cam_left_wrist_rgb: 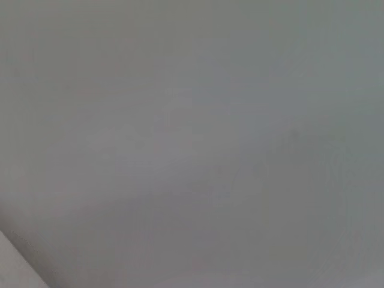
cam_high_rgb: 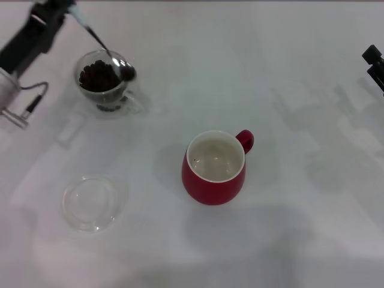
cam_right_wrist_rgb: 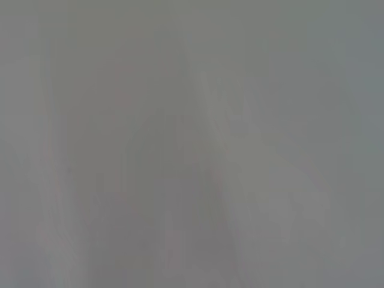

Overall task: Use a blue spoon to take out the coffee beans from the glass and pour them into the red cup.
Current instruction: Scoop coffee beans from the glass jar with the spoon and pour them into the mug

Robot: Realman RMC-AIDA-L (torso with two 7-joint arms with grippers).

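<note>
In the head view my left gripper (cam_high_rgb: 67, 8) at the far left is shut on the pale-blue handle of the blue spoon (cam_high_rgb: 96, 37). The spoon slants down to the glass (cam_high_rgb: 107, 81), and its bowl carries coffee beans (cam_high_rgb: 127, 72) at the glass's right rim. A dark heap of beans (cam_high_rgb: 97, 77) fills the glass. The red cup (cam_high_rgb: 215, 168) stands near the middle of the table, upright, handle to the far right, its cream inside nearly bare. My right gripper (cam_high_rgb: 375, 65) is parked at the right edge. Both wrist views show only blank grey.
A flat clear round dish (cam_high_rgb: 91, 203) lies at the near left of the white table (cam_high_rgb: 288, 228). A cable and metal fitting of the left arm (cam_high_rgb: 18, 105) hang at the left edge.
</note>
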